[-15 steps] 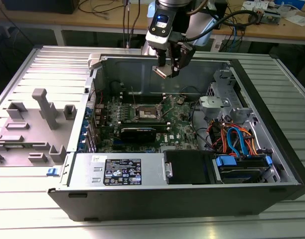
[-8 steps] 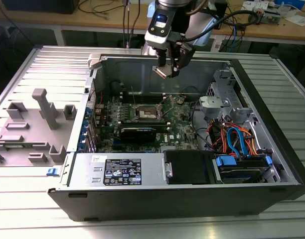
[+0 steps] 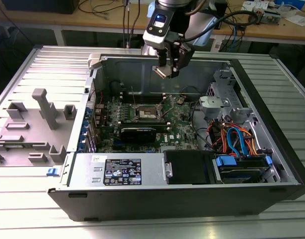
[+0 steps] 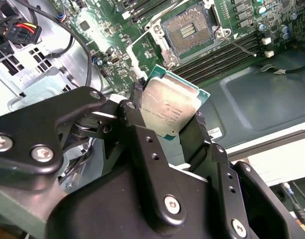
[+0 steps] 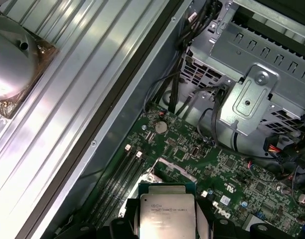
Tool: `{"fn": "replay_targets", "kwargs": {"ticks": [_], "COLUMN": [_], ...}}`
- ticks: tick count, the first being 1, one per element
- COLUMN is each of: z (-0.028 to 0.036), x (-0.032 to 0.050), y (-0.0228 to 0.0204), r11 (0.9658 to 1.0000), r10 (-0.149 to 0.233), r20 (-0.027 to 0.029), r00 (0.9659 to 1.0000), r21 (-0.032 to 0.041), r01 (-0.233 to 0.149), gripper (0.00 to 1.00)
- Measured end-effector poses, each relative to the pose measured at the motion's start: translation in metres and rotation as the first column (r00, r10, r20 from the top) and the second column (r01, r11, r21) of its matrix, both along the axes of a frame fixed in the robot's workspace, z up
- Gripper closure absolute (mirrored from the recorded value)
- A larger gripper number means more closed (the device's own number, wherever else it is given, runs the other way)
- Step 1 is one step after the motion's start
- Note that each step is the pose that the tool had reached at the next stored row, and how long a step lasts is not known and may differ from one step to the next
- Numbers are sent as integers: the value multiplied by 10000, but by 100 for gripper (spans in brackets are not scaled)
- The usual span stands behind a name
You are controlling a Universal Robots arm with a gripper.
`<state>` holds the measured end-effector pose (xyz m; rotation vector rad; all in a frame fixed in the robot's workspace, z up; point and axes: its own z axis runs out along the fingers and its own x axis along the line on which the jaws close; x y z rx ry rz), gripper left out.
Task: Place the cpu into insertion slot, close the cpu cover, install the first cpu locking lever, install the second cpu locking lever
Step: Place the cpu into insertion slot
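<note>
My gripper [image 3: 168,69] hangs above the open computer case, over its back wall, shut on the cpu [image 3: 161,72]. In both wrist views the cpu [image 4: 170,107] [image 5: 167,215] is a silver-topped square chip with a green rim, pinched at two opposite edges by the black fingers [image 4: 198,130]. The insertion slot [image 3: 145,112] [image 4: 187,31] lies well below on the green motherboard [image 3: 180,127], its dark pin field bare. The cpu cover [image 4: 165,49] shows as a silvery frame lifted at the slot's edge. A thin wire locking lever [image 4: 239,45] sticks out free beside the slot.
Long black memory slots [image 4: 217,57] run beside the socket, and a black card [image 3: 137,133] lies in front of it. A grey power supply [image 3: 122,172] fills the case front; a drive cage with blue and orange cables [image 3: 237,142] sits at the exterior view's right. A grey fixture [image 3: 40,117] stands outside the case.
</note>
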<state>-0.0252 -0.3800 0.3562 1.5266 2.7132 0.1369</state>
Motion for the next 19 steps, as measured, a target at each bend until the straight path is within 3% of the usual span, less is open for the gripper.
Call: {"fn": "replay_targets", "kwargs": {"ticks": [8, 10, 14, 19], "z": [-1, -3, -6, -11], "x": [-2, -7, -12, -59], "y": [0, 0, 0, 0], "r11": [9984, 9962, 9873, 9865], "r10": [-567, -867, -1590, -1638], "r20": [0, 1, 0, 1], "r00": [9984, 9962, 9873, 9865], "r21": [0, 0, 0, 1], "r01": [567, 867, 1590, 1638], "gripper": [46, 46, 46, 46]}}
